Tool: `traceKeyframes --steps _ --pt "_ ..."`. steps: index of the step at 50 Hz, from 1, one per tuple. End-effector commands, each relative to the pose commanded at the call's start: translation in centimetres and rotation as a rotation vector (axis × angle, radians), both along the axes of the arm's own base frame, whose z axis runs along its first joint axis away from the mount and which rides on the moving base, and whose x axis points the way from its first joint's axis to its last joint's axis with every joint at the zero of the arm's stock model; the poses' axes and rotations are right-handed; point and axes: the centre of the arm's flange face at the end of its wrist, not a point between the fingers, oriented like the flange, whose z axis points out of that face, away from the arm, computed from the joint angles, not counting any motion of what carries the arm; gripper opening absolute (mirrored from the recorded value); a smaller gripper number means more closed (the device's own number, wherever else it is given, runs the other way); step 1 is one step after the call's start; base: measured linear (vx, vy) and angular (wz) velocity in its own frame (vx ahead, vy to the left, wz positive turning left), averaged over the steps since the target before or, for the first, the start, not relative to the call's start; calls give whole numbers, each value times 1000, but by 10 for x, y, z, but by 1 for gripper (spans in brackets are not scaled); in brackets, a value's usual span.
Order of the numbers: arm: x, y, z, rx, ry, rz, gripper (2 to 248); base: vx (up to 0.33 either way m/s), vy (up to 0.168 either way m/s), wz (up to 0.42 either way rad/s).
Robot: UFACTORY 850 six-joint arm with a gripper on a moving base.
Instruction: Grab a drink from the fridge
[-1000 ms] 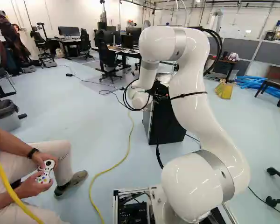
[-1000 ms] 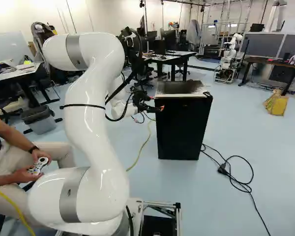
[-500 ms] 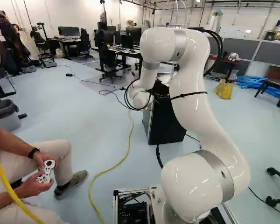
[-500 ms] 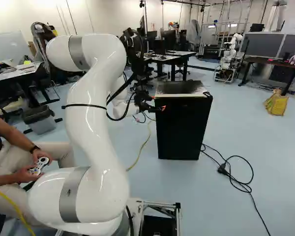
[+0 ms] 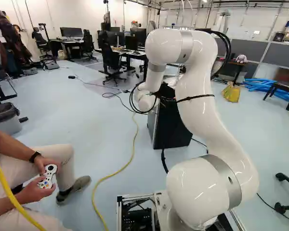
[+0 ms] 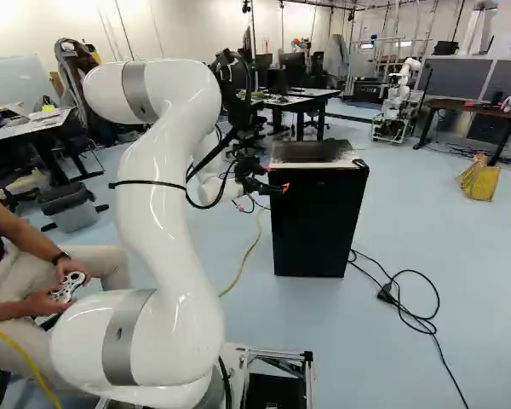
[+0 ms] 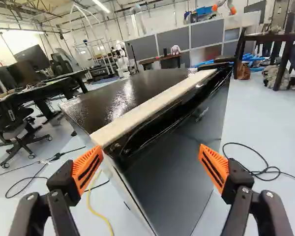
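Note:
The black fridge stands on the floor ahead of the arm, its door closed. At its upper front left corner in the right base view is my gripper. From the wrist, the gripper is open, one orange pad beside the fridge's side edge and the other in front of its door. The fridge fills the space ahead and between the fingers, its dark top bordered by a pale strip. Whether a finger touches it I cannot tell. No drink shows.
A black cable lies on the floor right of the fridge, and a yellow cable runs to its left. A seated person with a controller is at the left. Another robot stands far behind.
My arm has shifted slightly, with the gripper a little further right against the fridge in the right base view. The fridge and base have not moved.

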Motion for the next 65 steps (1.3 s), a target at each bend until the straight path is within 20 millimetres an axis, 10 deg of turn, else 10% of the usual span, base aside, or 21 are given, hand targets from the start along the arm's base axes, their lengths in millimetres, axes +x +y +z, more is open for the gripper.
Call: traceKeyframes --steps 65 --pt "-45 -2 7 -7 50 6 247 0 0 0"
